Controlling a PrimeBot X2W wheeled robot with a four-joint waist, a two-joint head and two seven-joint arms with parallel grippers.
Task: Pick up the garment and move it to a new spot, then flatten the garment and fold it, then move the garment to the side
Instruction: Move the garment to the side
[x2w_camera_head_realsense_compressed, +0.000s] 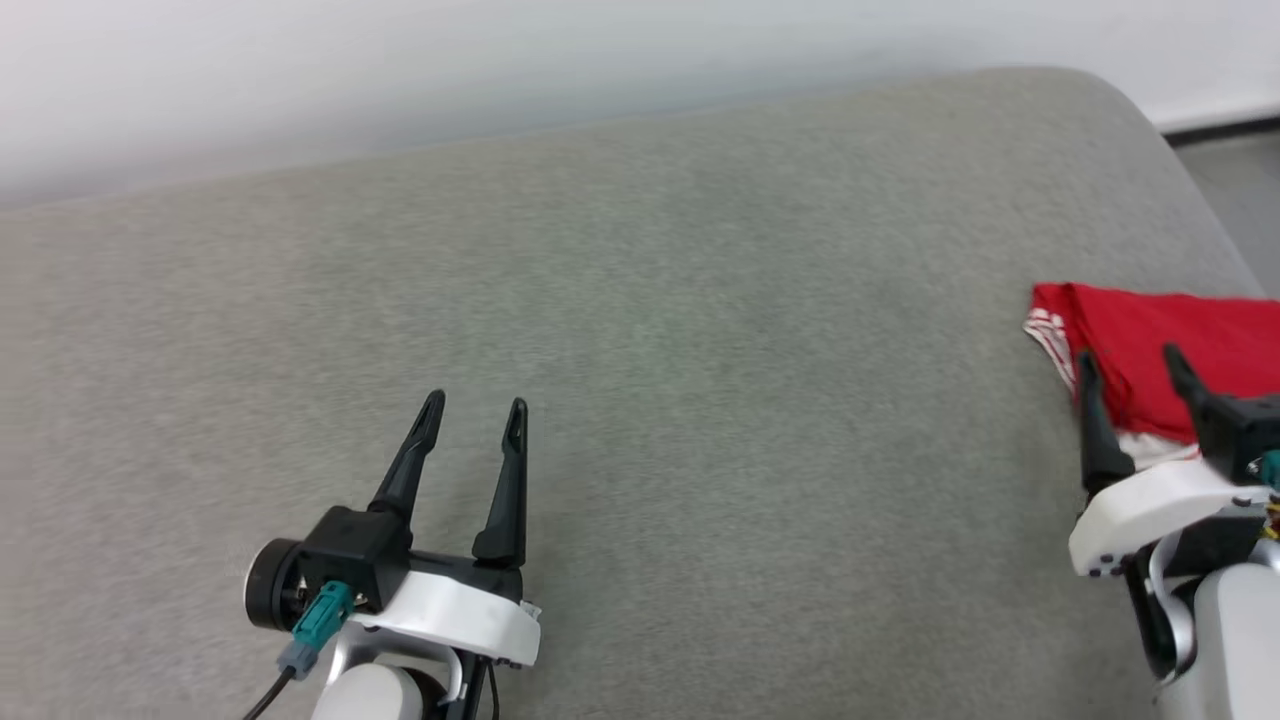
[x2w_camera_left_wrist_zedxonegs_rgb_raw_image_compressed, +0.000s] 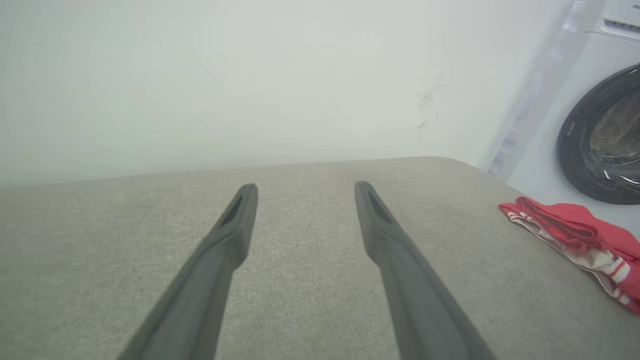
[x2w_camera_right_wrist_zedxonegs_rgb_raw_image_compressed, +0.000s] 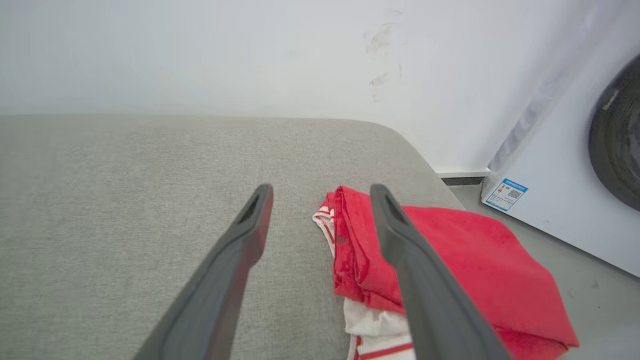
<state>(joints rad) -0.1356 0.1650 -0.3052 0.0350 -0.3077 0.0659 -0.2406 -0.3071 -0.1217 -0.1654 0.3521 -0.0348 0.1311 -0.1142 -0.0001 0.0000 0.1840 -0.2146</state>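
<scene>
Red jersey shirt, the garment (x2w_camera_head_realsense_compressed: 1170, 340), lies folded in a compact stack at the right edge of the grey padded surface (x2w_camera_head_realsense_compressed: 640, 330). White sleeve and striped trim peek out at its near and left sides. Soft, light, limp cloth; it will likely sag and come unfolded if lifted by one layer. Best to pinch through the whole thick folded edge on its left side, or slide it. Fold looks done, and it sits off to the side. Right gripper (x2w_camera_head_realsense_compressed: 1128, 356) hangs just over the garment's left edge, jaws apart, clamped on nothing, one finger over red cloth, the other over bare surface. Left gripper (x2w_camera_head_realsense_compressed: 476, 402) is well apart over bare surface, jaws apart, empty. Washing machine (x2w_camera_left_wrist_zedxonegs_rgb_raw_image_compressed: 600, 135) stands beyond the right end on the floor (x2w_camera_right_wrist_zedxonegs_rgb_raw_image_compressed: 575, 260); door looks shut, contents can't tell. White wall (x2w_camera_left_wrist_zedxonegs_rgb_raw_image_compressed: 250, 75) behind.
</scene>
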